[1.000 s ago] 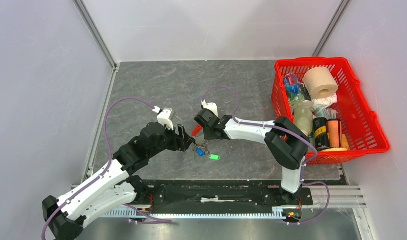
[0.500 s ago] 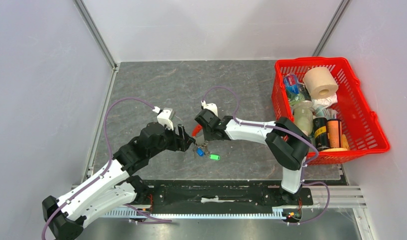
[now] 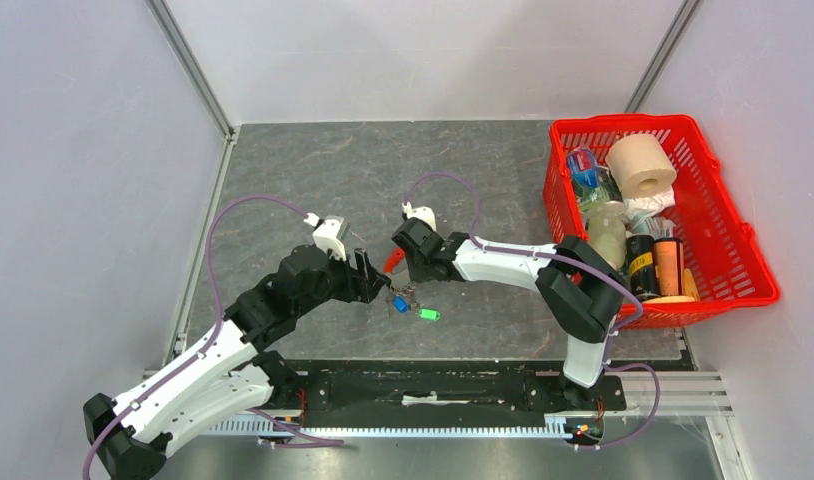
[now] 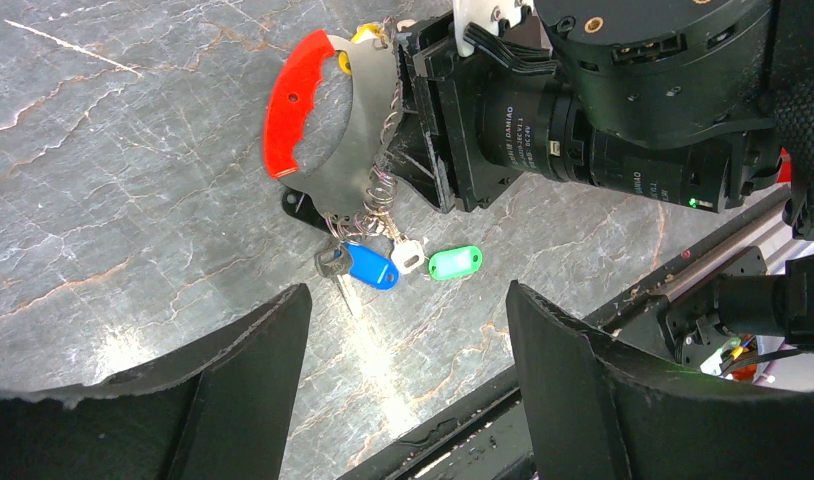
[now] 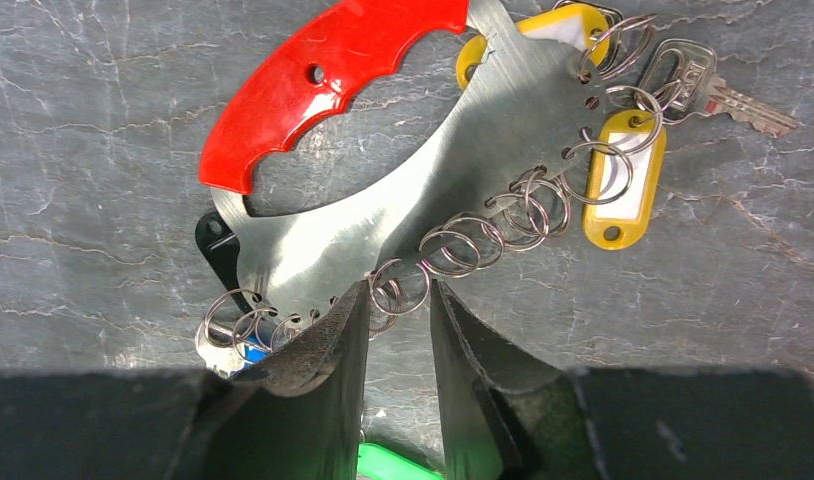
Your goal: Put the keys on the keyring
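Right gripper (image 5: 398, 318) sits narrowly parted at keyring (image 5: 413, 190) rings, grip unclear; left gripper (image 4: 408, 355) hangs spread wide above keys (image 4: 369, 268).

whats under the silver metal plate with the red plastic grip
A small black plastic tab pokes out from under the plate at its lower corner, and a yellow plastic key tag slips under its top edge. The rest of both is covered.
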Controlling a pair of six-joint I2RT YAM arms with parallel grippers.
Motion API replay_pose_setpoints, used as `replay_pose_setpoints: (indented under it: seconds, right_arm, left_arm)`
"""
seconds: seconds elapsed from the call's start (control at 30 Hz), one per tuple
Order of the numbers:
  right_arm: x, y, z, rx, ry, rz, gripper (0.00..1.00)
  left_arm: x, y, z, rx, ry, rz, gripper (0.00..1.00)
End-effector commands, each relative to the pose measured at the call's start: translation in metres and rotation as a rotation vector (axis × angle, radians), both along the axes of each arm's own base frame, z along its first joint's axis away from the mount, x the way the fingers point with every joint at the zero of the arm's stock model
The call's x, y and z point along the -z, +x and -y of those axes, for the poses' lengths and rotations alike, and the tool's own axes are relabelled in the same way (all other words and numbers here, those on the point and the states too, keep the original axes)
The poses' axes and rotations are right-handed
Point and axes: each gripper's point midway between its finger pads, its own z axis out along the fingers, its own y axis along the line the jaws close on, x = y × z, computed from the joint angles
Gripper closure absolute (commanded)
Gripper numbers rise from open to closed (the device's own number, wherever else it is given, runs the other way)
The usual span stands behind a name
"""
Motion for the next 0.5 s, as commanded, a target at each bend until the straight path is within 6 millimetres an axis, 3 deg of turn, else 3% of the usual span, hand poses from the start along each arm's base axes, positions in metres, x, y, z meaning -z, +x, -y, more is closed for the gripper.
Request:
replay_pose_setpoints:
  seconds: [0.0, 0.47]
  right_arm:
    - [-0.015, 0.009, -0.014, 0.010, 0.065, 0.026, 0.63]
    - [-0.017, -0.001, -0.022, -0.022, 0.089, -0.005, 0.63]
  left_arm:
    - [-0.022, 0.003, 0.005, -0.006, -0.055, 0.036, 0.21]
    - [-0.021, 0.002, 0.005, 0.000, -0.052, 0.033, 0.21]
